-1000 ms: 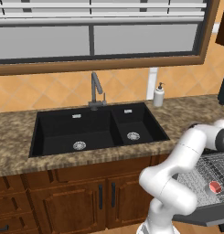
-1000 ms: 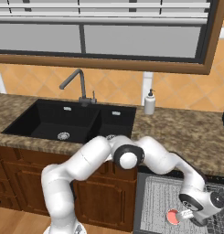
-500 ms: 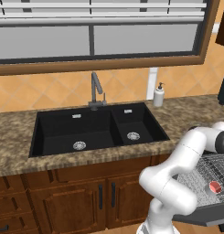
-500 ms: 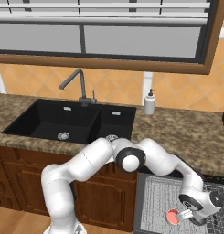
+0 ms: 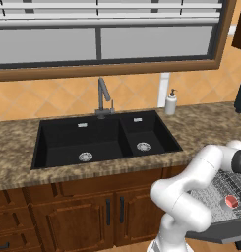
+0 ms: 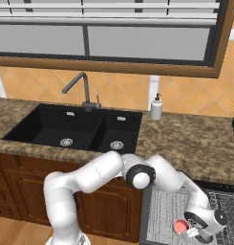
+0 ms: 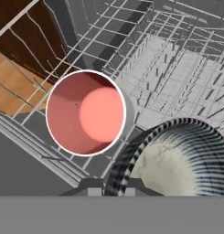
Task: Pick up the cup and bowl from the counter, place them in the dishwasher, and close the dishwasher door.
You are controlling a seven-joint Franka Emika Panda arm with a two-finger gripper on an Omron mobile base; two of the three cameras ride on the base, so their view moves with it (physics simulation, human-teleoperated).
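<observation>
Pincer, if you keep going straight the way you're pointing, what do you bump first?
Probably the round red cup right ahead on the grey wire rack, with the striped black-and-white bowl held in the pincer; depth is unclear.

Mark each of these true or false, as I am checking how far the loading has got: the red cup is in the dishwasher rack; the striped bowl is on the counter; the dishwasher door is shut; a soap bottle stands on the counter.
1. The red cup is in the dishwasher rack. True.
2. The striped bowl is on the counter. False: it is over the rack beside the cup, at the gripper.
3. The dishwasher door is shut. False: it lies open with the rack out.
4. A soap bottle stands on the counter. True.
</observation>
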